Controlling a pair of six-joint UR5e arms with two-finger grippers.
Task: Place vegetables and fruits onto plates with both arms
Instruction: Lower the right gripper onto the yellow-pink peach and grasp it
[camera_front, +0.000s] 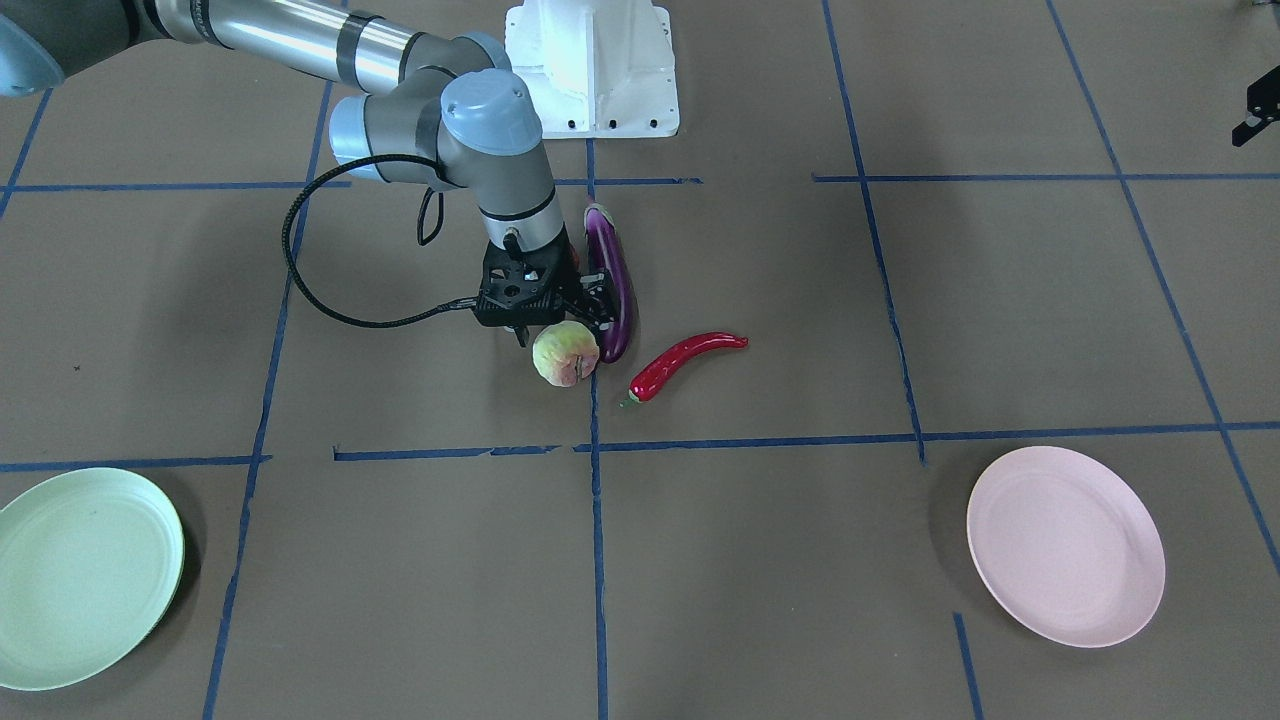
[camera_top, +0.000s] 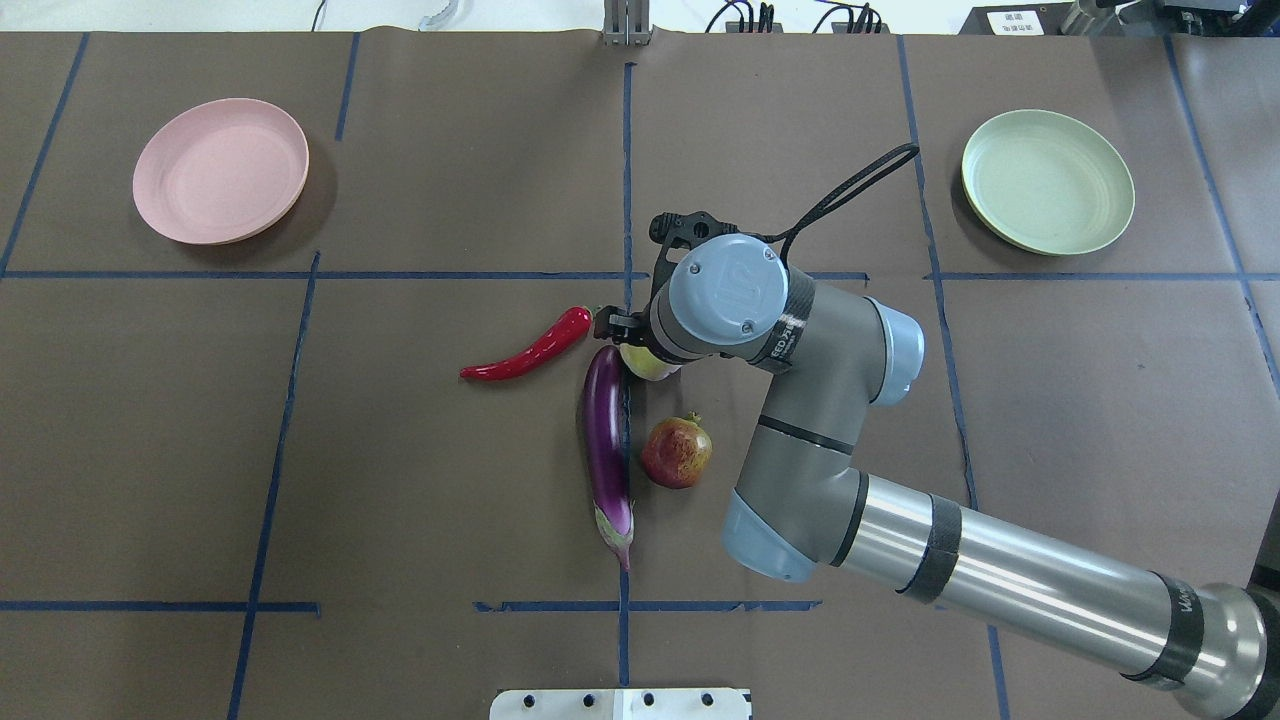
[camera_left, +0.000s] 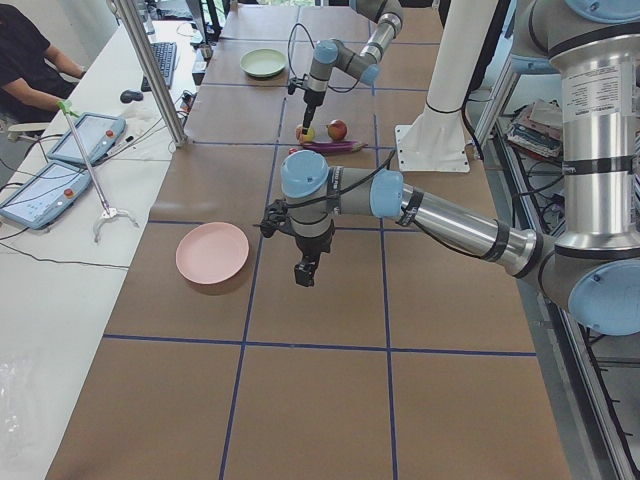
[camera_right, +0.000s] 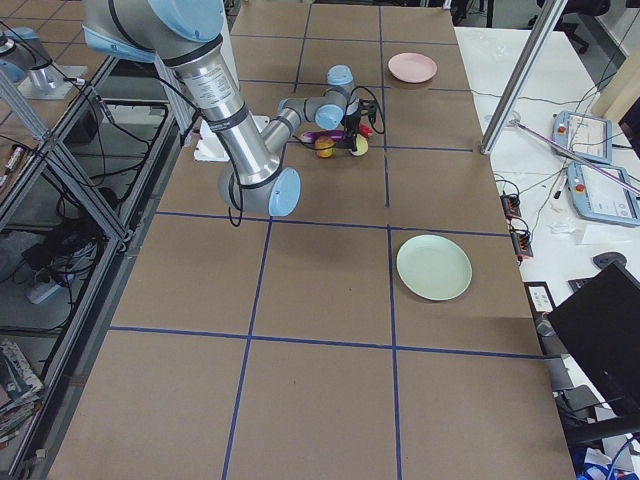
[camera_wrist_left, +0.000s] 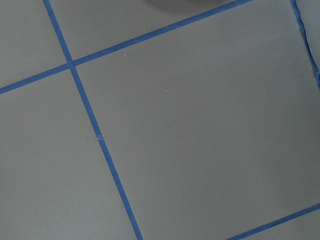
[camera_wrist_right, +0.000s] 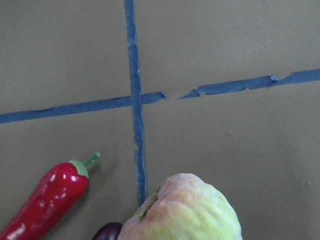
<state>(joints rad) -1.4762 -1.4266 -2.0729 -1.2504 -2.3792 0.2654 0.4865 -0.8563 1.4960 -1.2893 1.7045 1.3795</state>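
Note:
My right gripper (camera_front: 560, 325) hangs open right over the pale yellow-green and pink peach (camera_front: 566, 353), one finger on each side of its top. The wrist view shows the peach (camera_wrist_right: 182, 210) close below. The purple eggplant (camera_front: 612, 285) lies against the peach. The red chili pepper (camera_front: 685, 362) lies beside them. The red mottled fruit (camera_top: 677, 452) sits next to the eggplant (camera_top: 607, 440), hidden behind the arm in the front view. The mint plate (camera_front: 80, 575) and the pink plate (camera_front: 1065, 545) are empty. My left gripper (camera_left: 305, 275) hovers over bare table near the pink plate (camera_left: 212, 252); I cannot tell whether it is open.
The white base block (camera_front: 592, 65) stands at the robot's edge of the table. Blue tape lines cross the brown table cover. A side desk with tablets (camera_left: 85, 135), a metal post (camera_left: 150, 70) and a seated person lie beyond the table's far edge.

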